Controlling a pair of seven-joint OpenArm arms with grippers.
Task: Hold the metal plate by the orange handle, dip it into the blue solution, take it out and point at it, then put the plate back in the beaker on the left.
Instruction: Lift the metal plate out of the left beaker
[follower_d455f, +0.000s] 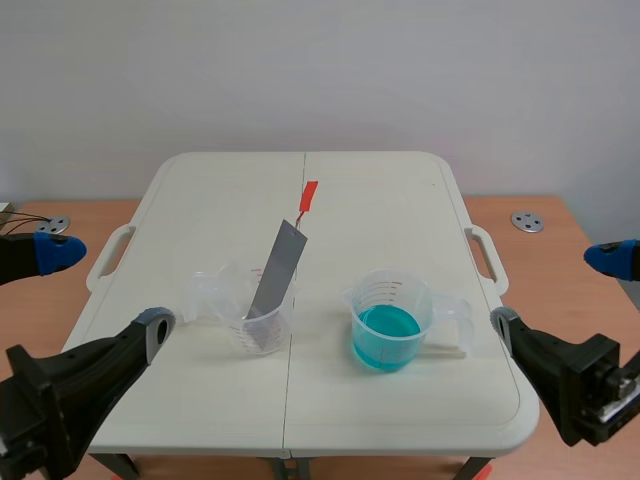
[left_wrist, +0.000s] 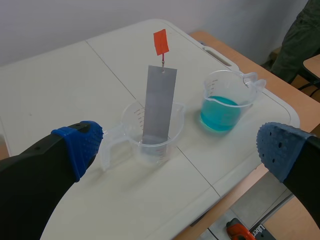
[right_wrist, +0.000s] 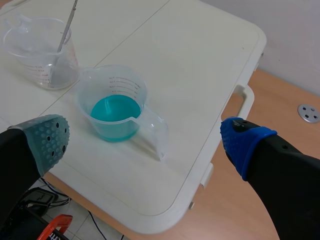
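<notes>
Left tool spread | flat grey metal plate in clear beaker

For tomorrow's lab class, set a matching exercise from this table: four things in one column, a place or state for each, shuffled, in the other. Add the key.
Things
1. metal plate
2. orange handle
3. right beaker
4. left gripper

Places and states
A. holds the blue solution
B. stands tilted in the left beaker
C. sticks out above the plate's upper end
D. open, holding nothing

Pairs: 1-B, 2-C, 3-A, 4-D
</notes>
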